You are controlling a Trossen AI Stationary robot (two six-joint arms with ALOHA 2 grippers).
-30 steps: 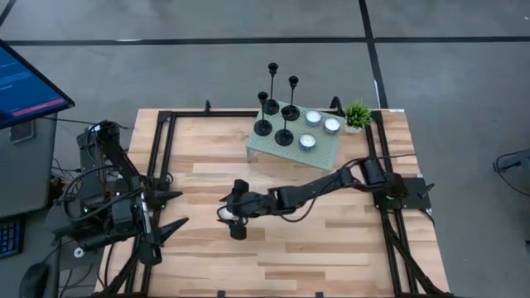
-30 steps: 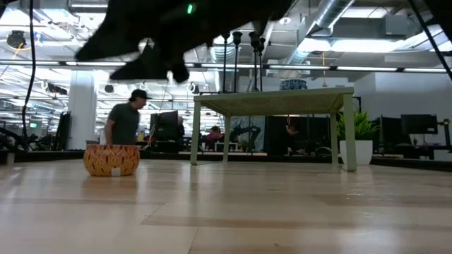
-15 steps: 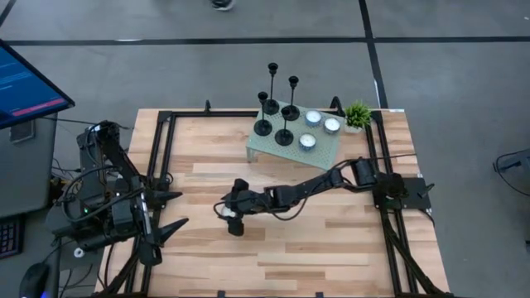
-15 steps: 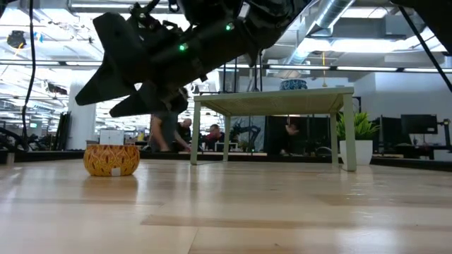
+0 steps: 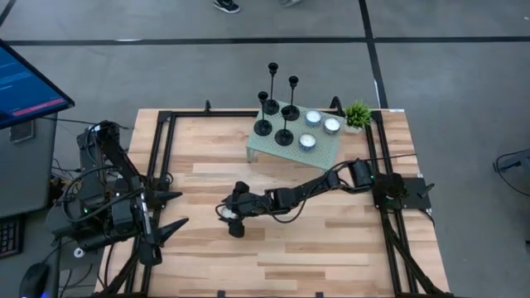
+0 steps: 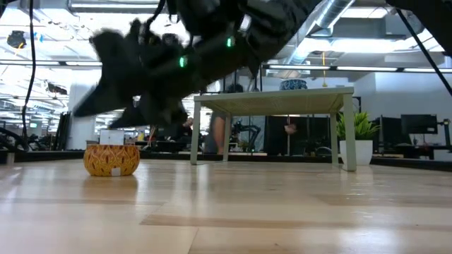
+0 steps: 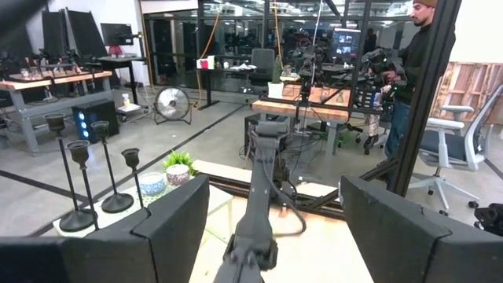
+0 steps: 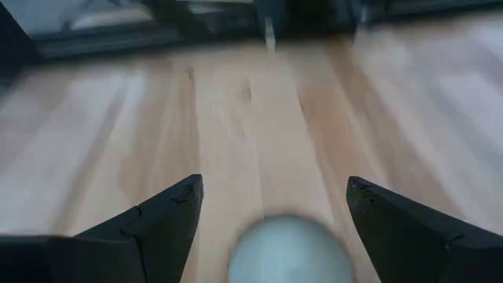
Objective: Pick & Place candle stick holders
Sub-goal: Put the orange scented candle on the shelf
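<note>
Four black candle stick holders (image 5: 276, 110) stand by their round bases on a pale green stand (image 5: 325, 147) at the table's far middle; they also show in the left wrist view (image 7: 82, 177). My right gripper (image 5: 231, 213) is open and low over the table's middle. Its fingers stand on either side of a small round white-topped cup (image 8: 288, 248) without touching it; from the side the cup (image 6: 111, 159) is orange and patterned. My left gripper (image 5: 171, 210) waits open at the table's left.
Three white tealights (image 5: 317, 127) lie on the stand beside the holders. A small green plant (image 5: 358, 113) stands at the far right corner. Black frame rails (image 5: 159, 145) run along the table's sides. People move in the room beyond the table.
My right gripper has gone down toward the small orange cup and now hangs just above it, still open. The right arm's elbow has sunk toward the table with it.
</note>
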